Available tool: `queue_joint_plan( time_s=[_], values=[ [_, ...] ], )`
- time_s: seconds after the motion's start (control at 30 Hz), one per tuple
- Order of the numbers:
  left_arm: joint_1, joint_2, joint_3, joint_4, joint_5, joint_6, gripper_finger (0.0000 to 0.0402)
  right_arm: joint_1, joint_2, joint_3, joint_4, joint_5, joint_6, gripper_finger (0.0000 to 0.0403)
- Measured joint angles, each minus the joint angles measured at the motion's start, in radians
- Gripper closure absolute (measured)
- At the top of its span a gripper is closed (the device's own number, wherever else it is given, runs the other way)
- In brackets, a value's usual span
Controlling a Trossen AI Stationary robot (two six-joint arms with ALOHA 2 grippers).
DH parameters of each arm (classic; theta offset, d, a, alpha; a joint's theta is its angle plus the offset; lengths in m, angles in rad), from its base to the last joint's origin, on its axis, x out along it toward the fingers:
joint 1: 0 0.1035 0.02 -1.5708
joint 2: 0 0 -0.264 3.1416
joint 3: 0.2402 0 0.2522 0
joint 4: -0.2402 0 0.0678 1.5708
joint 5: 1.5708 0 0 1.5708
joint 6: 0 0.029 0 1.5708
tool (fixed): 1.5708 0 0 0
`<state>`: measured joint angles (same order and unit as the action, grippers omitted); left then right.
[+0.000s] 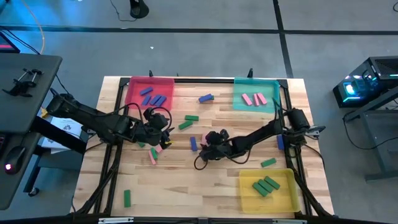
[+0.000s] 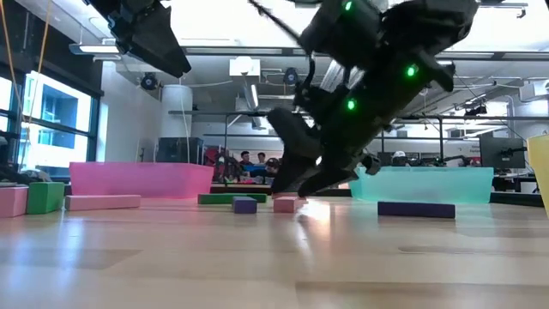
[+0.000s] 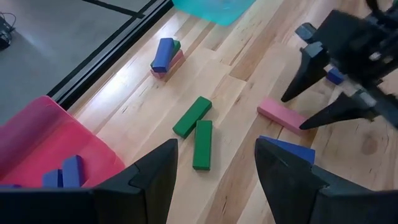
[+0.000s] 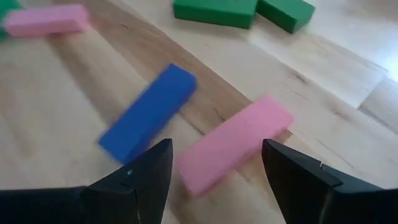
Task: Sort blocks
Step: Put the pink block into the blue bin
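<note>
The high view looked straight down on the whole bench (image 1: 186, 186). The low view sat at bench-top level, facing the room behind. The left wrist view looked from farther back toward the pink block (image 3: 281, 116) at bench centre; the right wrist view framed that same pink block (image 4: 233, 143) from close above.

Blue block (image 4: 148, 112) (motion-blurred edges)

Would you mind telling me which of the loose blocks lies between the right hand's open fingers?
The pink block on the bare wood: it lies between the right hand fingers, while the blue block beside it sits just outside them.
</note>
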<state>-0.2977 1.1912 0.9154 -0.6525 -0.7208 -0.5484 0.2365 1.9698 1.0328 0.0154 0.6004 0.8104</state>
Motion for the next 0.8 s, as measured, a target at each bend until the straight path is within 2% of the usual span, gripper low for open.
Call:
queue_joint_plan(
  time_s=[0.17,0.43,0.7,0.8],
  values=[
    [0.0,0.0,0.0,0.0,-0.003,0.0,0.0199,-0.016,0.048,0.002,0.024,0.075,0.0,0.0167],
    [0.0,0.0,0.0,-0.001,-0.002,0.0,0.0199,-0.02,0.056,0.006,-0.037,0.087,-0.034,0.0178],
    [0.0,0.0,0.0,-0.002,-0.002,0.0,0.0199,0.004,-0.033,-0.002,-0.186,0.049,-0.084,0.022],
    [0.0,0.0,0.0,-0.002,-0.002,0.0,0.0199,0.018,-0.08,-0.004,-0.249,0.062,-0.053,0.0226]
  ],
)
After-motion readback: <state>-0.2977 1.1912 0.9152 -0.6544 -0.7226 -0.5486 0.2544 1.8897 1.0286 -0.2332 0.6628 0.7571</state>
